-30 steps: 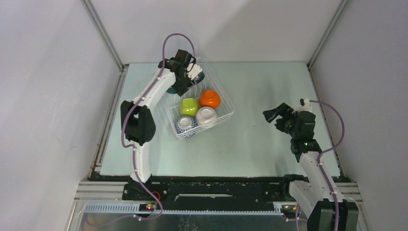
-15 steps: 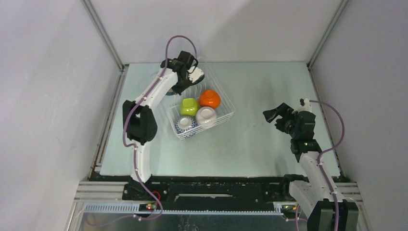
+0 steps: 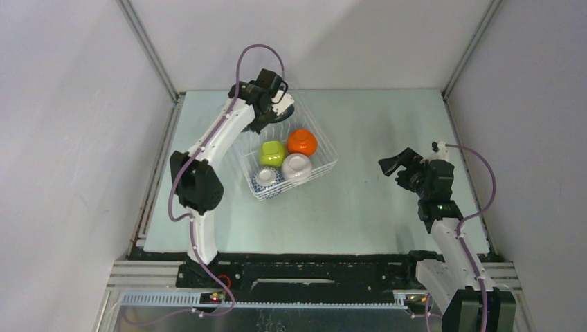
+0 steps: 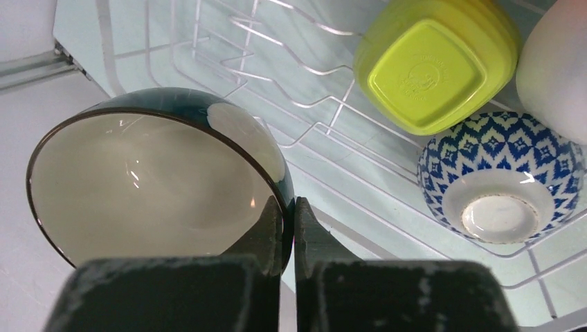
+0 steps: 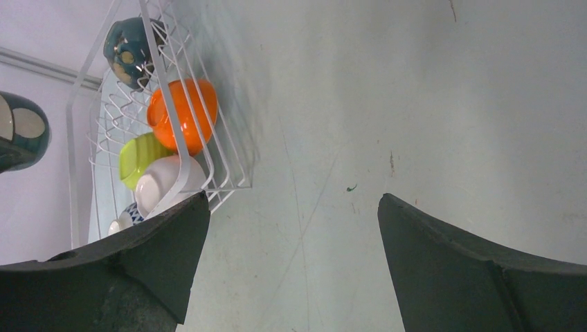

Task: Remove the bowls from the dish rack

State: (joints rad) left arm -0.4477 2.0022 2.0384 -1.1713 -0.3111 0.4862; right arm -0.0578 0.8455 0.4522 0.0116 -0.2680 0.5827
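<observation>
Six bowls and one dish rack (image 3: 331, 163) are shown in three views. The rack sits left of centre on the table (image 3: 387, 124), open side up and turned cornerwise to the table's edges.

Four bowls rest in it, all dome side up in the top view. The orange bowl (image 3: 302, 142) is farthest back. The lime green bowl (image 3: 272, 153) and the white bowl (image 3: 296, 167) are side by side in the middle. The blue-and-white bowl (image 3: 266, 181) is at the near corner. The left wrist view shows the lime and blue-and-white bases facing the camera.

A fifth, the dark patterned bowl (image 5: 131, 52), lies among the wires at the rack's far end. It shows best in the right wrist view; from above, the left arm covers most of it.

The sixth, the teal-and-white bowl (image 4: 152, 187), hangs at the rack's far corner. It is tipped so that its cream inside faces the left wrist camera. From above little of it can be made out behind the gripper.

The left wrist view crops the white bowl at its right edge. The right wrist view crops the held bowl at its left edge.

The left gripper (image 4: 288, 225) is pinched almost closed on the teal-and-white bowl's rim, with one finger (image 4: 266, 232) inside and the other outside. The right gripper (image 5: 294, 200) is spread wide and holds nothing. It hovers over bare table, well to the right of the rack.
</observation>
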